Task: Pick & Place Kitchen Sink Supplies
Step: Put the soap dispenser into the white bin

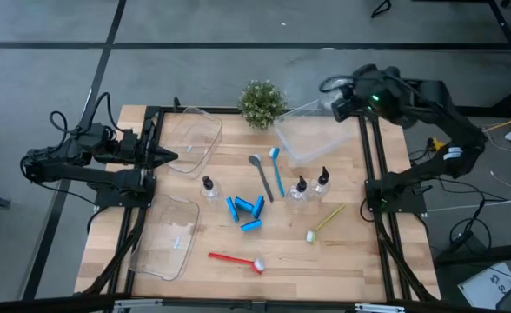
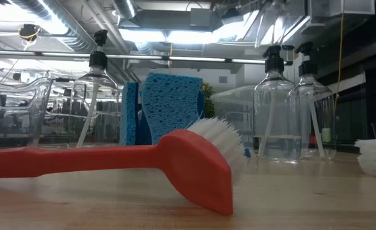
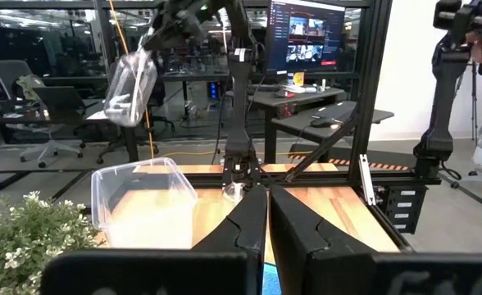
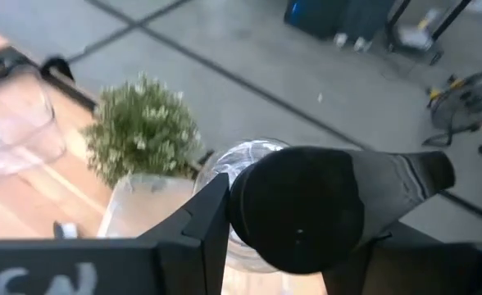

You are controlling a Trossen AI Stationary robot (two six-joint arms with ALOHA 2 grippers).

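Observation:
My right gripper (image 1: 335,106) is up over the table's far right, shut on a clear black-capped bottle (image 3: 130,86), above a clear bin (image 1: 312,135). Three more bottles (image 1: 208,187) (image 1: 301,187) (image 1: 323,180) stand upright on the table. Between them lie the grey brush (image 1: 260,174) and the blue brush (image 1: 277,169). Several blue sponge pieces (image 1: 247,213) sit mid-table; some stand on edge (image 2: 169,105). The yellow-green brush (image 1: 325,222) and red brush (image 1: 238,259) lie nearer the near edge. My left gripper (image 1: 164,156) waits shut at the left side. My right gripper holds the bottle between its two fingers (image 4: 212,209), with the black cap (image 4: 298,209) turned toward the wrist and the clear body (image 4: 249,160) beyond it. The bottle is lifted clear and hangs tilted below the fingers, above the far right bin.
A small green plant (image 1: 262,103) stands at the far edge beside the right bin. Two more clear bins sit on the left, one far (image 1: 195,139) and one near (image 1: 164,235). Black frame rails (image 1: 373,174) run along both table sides. Bare wood lies at the near right.

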